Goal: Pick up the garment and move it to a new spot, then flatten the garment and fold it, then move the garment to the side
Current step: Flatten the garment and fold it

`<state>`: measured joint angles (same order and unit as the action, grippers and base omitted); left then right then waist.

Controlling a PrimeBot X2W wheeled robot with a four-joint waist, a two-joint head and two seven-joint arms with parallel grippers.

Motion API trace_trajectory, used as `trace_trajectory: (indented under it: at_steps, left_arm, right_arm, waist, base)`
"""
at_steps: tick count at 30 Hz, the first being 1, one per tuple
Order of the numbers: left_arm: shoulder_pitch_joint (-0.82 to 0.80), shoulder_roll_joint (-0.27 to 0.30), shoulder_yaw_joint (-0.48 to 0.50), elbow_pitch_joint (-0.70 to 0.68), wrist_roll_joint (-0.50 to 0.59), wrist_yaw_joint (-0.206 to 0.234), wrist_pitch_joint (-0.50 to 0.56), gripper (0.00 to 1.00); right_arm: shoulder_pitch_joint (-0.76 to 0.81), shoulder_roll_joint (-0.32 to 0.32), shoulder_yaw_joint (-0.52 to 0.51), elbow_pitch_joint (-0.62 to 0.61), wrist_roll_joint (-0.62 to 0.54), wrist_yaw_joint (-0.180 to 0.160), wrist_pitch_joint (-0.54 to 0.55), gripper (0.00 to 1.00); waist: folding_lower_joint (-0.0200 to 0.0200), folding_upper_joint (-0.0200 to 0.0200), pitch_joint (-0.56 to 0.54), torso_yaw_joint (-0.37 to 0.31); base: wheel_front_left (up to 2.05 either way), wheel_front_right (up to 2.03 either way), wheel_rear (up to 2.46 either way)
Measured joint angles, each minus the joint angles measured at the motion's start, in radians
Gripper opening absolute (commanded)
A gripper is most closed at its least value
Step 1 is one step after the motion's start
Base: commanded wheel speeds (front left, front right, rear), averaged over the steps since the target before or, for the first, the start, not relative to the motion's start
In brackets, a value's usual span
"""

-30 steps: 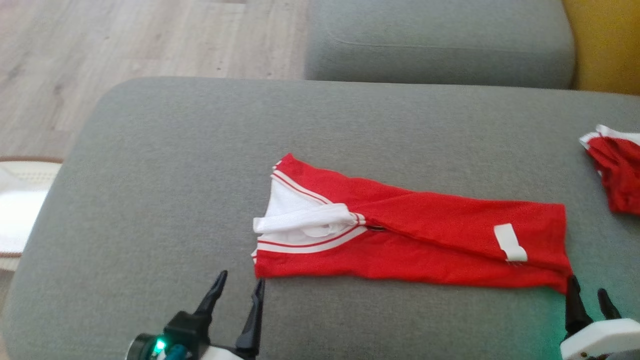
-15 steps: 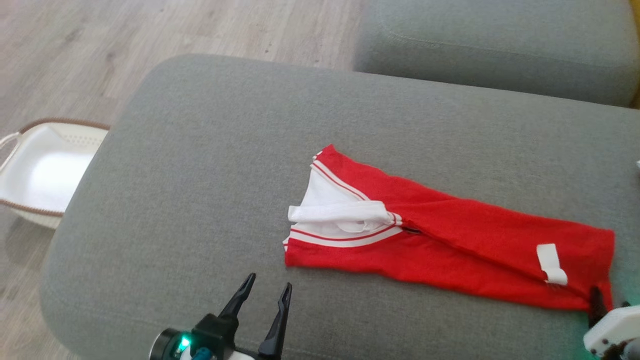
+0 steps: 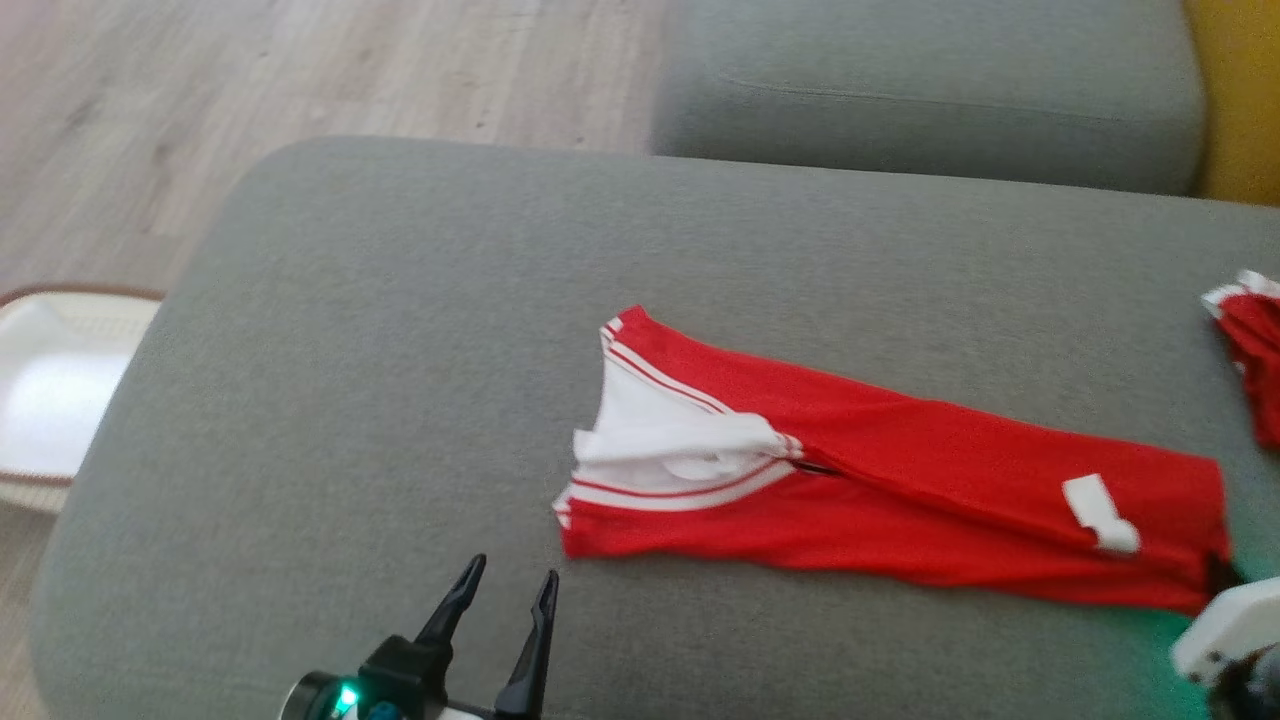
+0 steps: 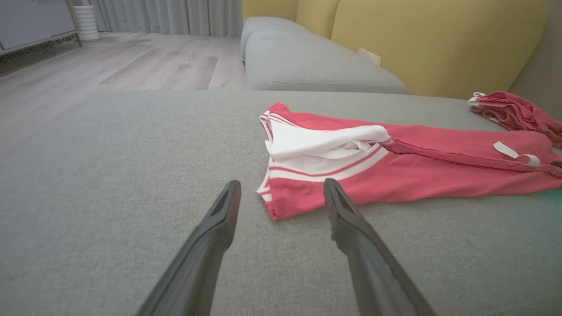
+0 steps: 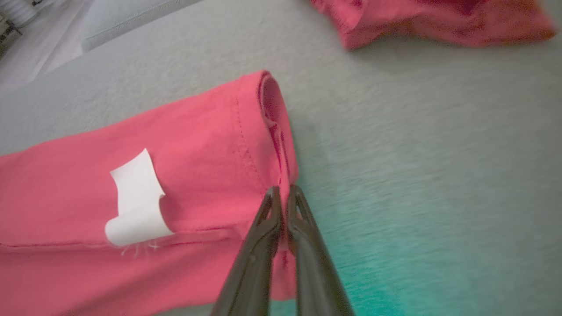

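Pinching garment (image 3: 900,490) at its near right corner w/ R gripper (image 5: 284,189), jaws pressed together on the red hem near the tag (image 5: 136,197). Prob. gripping that end for lifting it or drawing it taut. Lying long and narrow across the cushion (image 3: 400,300), white-banded end toward L gripper (image 3: 509,570). Hovering just short of that near left corner, jaws spread wide, nothing between them. Apparently waiting idle while R gripper works its end alone. Leaving 2nd red piece (image 3: 1262,350) well apart at far right, clear of the work.
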<state>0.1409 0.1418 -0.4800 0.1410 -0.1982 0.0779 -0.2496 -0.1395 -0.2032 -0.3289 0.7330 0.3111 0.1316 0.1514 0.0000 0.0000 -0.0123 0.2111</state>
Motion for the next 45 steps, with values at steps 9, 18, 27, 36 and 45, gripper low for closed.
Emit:
trace_trajectory:
  at_steps: [9,18,27,36,45]
  left_arm:
    - [0.0,-0.025,0.027,0.008,0.021,-0.024,0.0,1.0]
    - [0.0,-0.042,0.04,0.033,0.035,-0.052,0.0,1.0]
    - [0.0,-0.043,0.055,0.055,0.056,-0.074,0.0,1.0]
    - [-0.001,-0.043,0.055,0.076,0.074,-0.097,0.0,1.0]
    - [-0.002,-0.043,0.06,0.085,0.081,-0.105,0.0,1.0]
  right_arm:
    - [0.007,-0.133,0.031,-0.194,-0.002,0.0,0.072,0.0]
    - [0.009,-0.09,0.136,-0.522,0.066,0.0,0.154,0.0]
    - [0.071,0.047,0.272,-0.731,0.113,0.0,0.219,0.0]
    - [0.069,0.131,0.434,-0.597,0.129,0.0,0.237,0.0]
    - [0.023,0.148,0.546,-0.394,0.183,0.0,0.17,0.53]
  waist:
    - [0.0,0.0,-0.016,-0.092]
    - [0.0,0.0,-0.037,-0.071]
    - [0.0,0.0,-0.049,0.033]
    - [0.0,0.0,-0.046,0.15]
    - [0.0,0.0,-0.034,0.184]
  base:
    - [0.0,0.0,0.0]
    - [0.0,0.0,0.0]
    - [0.0,0.0,0.0]
    - [0.0,0.0,0.0]
    - [0.0,0.0,0.0]
